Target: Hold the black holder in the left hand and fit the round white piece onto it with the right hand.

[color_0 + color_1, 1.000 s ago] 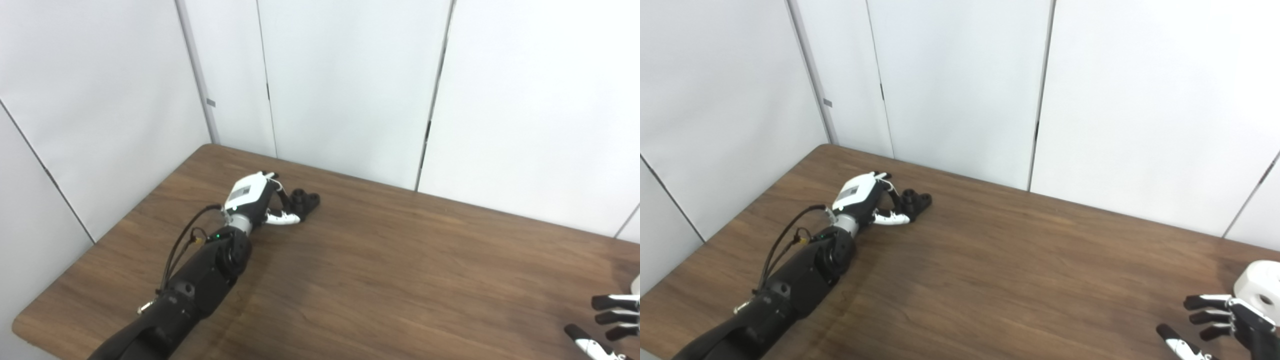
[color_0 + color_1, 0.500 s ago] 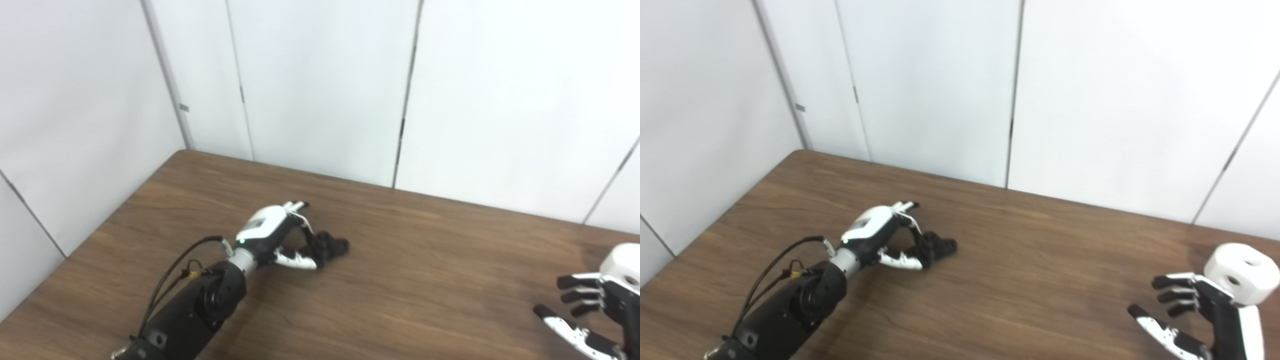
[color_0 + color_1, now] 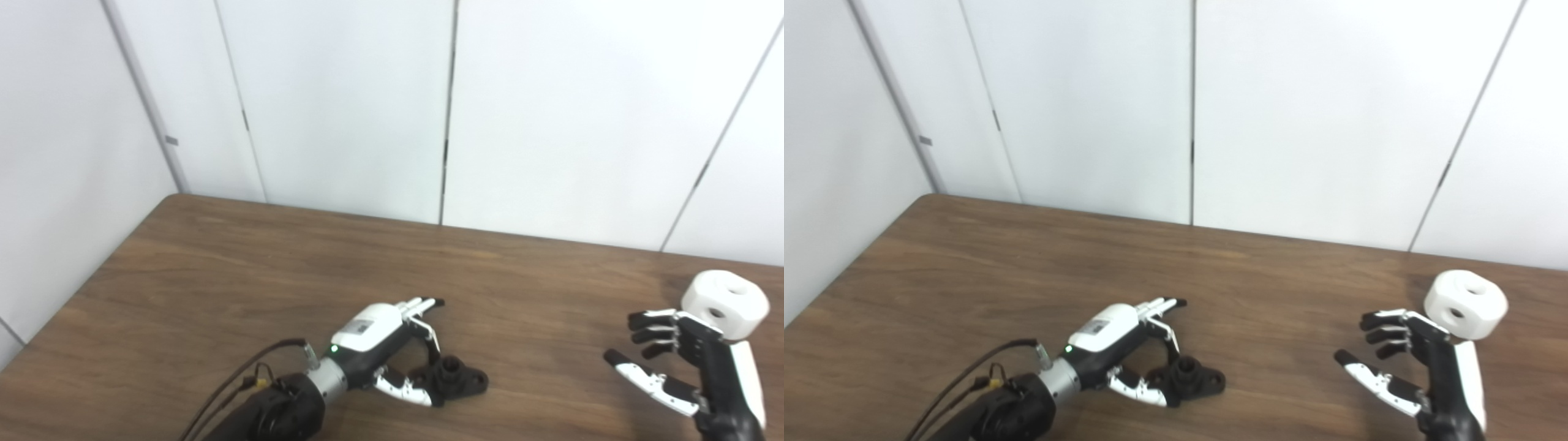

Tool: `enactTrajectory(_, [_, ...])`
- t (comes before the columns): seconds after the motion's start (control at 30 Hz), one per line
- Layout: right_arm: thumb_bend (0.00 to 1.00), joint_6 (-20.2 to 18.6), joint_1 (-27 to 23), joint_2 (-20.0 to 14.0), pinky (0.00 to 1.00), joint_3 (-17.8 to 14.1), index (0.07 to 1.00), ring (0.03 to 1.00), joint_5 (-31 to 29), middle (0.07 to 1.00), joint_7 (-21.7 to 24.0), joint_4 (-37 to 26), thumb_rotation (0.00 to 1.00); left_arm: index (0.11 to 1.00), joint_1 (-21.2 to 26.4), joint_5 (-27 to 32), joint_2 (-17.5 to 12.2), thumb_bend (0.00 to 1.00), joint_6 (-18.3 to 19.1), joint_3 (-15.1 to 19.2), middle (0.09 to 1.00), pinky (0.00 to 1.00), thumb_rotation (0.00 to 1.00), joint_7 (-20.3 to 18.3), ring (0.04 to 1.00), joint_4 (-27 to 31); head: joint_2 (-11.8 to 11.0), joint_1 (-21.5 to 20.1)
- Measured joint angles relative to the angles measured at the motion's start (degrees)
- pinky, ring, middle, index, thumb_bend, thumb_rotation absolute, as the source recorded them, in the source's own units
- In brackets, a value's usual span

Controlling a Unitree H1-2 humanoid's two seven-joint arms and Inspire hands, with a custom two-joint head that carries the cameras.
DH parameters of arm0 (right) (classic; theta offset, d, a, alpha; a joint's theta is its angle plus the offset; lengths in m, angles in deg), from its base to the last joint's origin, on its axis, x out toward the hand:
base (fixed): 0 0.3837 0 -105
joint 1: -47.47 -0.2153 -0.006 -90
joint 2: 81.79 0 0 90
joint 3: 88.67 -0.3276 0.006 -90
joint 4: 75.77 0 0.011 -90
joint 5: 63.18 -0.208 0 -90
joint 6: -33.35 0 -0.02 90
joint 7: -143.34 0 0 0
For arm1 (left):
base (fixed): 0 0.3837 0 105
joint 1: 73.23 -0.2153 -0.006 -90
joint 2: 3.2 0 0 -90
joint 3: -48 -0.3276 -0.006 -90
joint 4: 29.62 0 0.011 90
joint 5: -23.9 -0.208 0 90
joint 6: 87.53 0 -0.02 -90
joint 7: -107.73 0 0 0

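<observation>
right hand [image 3: 692,367] wrist cut off, black holder [image 3: 452,378] grip unclear

We see the black holder [image 3: 1193,378], a flat flanged base with a short upright collar, lying on the wood; well to its right sits the round white piece [image 3: 1465,304], holes on top and side.

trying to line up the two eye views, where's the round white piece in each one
Left eye view: the round white piece sits at the far right edge, on the table just beyond the right hand.
Right eye view: the same piece sits further in from the right edge, again just beyond that hand.
Shared landmark: the black holder at the left hand, low and near the centre.
</observation>
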Motion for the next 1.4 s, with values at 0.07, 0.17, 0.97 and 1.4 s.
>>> enactTrajectory(0.07, [0.5,0.5,-0.1,0.5,0.42,0.3,0.497,0.532,0.3,0.609,-0.2,0.2,0.13,0.488,0.2,0.0,0.3,0.52,-0.5,-0.6,0.999,0.97,0.06,-0.4,1.0,0.0,0.5,-1.8])
enactTrajectory(0.17, [0.5,0.8,-0.3,1.5,0.42,0.8,0.497,0.539,0.6,0.611,-0.7,0.5,0.14,0.488,0.6,0.0,0.6,0.52,-1.9,-1.2,0.994,0.95,0.06,-1.5,1.0,-0.2,1.3,-5.4])
enactTrajectory(0.97, [0.73,-12.8,-10.3,-13.1,0.74,5.1,0.787,0.896,34.4,0.869,13.3,-10.0,0.33,0.487,4.1,-0.2,1.1,0.52,-13.2,-1.7,0.922,0.83,0.05,0.9,0.95,-8.6,-7.6,-39.4])
enactTrajectory(1.4, [1.0,-18.6,-31.9,-26.8,0.87,4.4,0.948,0.992,58.8,1.0,47.7,-3.0,0.37,0.487,5.6,-0.4,0.5,0.52,-17.8,-1.5,0.935,0.84,0.05,1.4,0.966,-12.5,-13.7,-48.8])
